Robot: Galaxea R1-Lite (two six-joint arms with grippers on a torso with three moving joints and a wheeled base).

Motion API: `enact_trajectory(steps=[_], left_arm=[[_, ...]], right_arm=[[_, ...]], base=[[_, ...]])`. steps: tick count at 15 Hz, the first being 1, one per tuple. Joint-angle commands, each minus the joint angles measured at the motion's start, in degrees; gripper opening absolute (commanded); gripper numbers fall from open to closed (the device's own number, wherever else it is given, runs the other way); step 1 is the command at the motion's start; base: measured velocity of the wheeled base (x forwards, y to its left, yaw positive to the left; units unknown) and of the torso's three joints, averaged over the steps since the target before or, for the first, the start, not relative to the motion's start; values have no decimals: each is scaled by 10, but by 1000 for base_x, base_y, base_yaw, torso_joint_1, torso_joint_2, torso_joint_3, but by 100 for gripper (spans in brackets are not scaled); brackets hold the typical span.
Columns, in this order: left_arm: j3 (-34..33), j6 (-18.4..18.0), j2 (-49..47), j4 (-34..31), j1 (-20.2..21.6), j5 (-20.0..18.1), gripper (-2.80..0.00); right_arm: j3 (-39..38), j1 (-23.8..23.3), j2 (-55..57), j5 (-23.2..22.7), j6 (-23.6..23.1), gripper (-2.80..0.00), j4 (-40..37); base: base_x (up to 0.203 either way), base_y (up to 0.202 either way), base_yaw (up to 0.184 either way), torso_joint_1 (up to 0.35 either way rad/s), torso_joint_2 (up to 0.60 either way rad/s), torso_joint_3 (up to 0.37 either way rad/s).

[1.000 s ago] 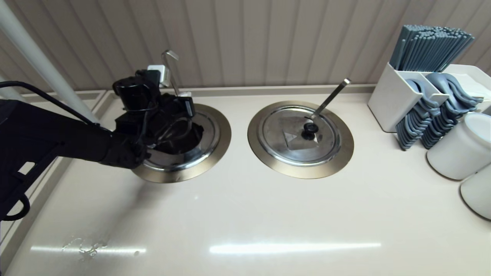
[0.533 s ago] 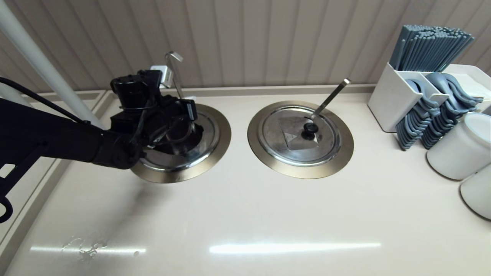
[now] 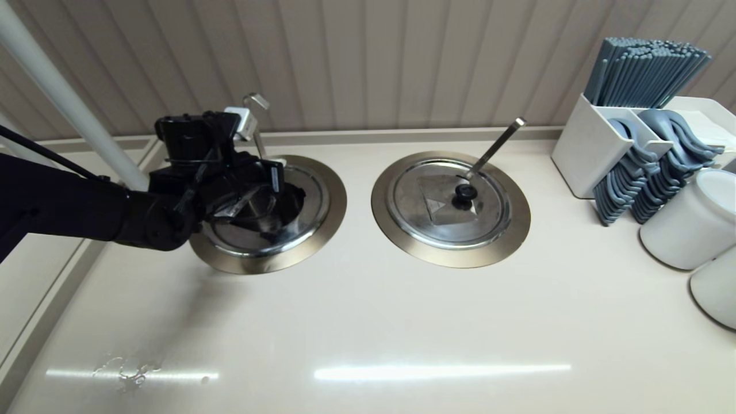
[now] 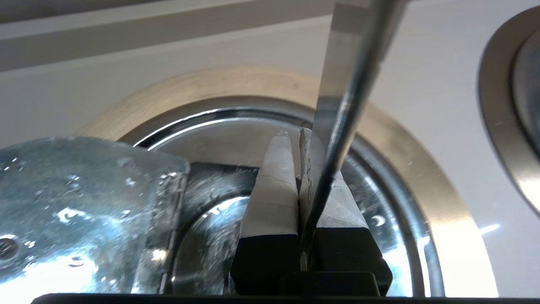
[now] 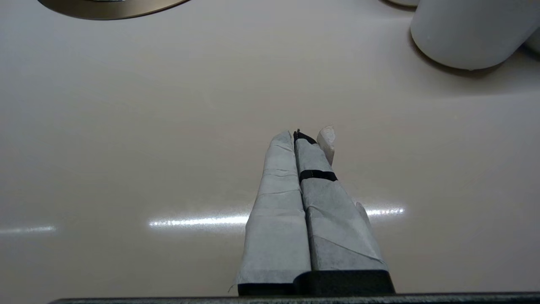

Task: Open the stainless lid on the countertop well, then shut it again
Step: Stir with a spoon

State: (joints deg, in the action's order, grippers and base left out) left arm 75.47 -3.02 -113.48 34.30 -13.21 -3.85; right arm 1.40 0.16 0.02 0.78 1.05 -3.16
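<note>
The left gripper was over the round shiny stainless lid, which sat in the bronze-rimmed countertop well near the worktop's rear left corner. Its taped fingers were closed, gripping a thin metal handle. The thin hook-ended ladle handle was held between them. The right gripper hung above the bare beige worktop, fingers closed and empty.
</note>
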Motion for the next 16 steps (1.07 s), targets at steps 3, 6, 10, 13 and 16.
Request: enact_trajectory(steps=[3, 6, 10, 13, 16], left_arm=[[4, -39, 4, -15, 24, 0, -280], [5, -44, -3, -13, 26, 3, -280], [23, -41, -27, -7, 23, 5, -280], [26, -27, -31, -6, 20, 5, -280], [26, -16, -50, 74, 4, 16, -280]], right_arm=[[0, 0, 0, 0, 0, -280, 0], [0, 0, 0, 0, 0, -280, 0], [0, 0, 0, 0, 0, -280, 0], [0, 0, 0, 0, 0, -280, 0], [0, 0, 0, -1, 0, -280, 0]], base=[[0, 0, 0, 0, 0, 0], [0, 0, 0, 0, 0, 0], [0, 0, 0, 0, 0, 0], [0, 0, 0, 0, 0, 0], [0, 0, 0, 0, 0, 0]])
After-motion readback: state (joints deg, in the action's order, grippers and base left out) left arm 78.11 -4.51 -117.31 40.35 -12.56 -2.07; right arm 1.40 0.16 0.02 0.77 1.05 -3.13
